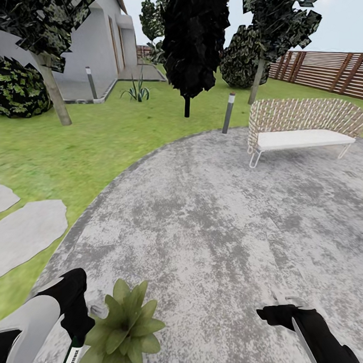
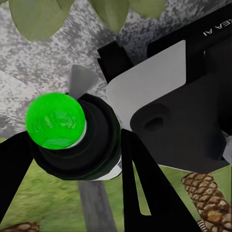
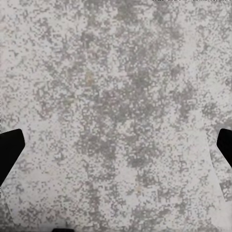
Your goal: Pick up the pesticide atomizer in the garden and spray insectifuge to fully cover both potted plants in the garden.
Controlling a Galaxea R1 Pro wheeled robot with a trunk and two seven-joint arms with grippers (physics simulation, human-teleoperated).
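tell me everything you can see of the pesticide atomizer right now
The pesticide atomizer is gripped in the left gripper, at the near edge of the gravel patio, right beside a potted plant. In the head view a dark-green body with a white lettered label strip sticks out below the black fingers. The left wrist view looks down its end: a glossy bright-green round cap on a dark collar with a pale ring, clamped between the fingers, plant leaves just beyond. It looks like plastic.

Left tool point(image 1: 78, 325) clamped, arm low; right tool point(image 3: 116, 145) spread wide, pointing down.
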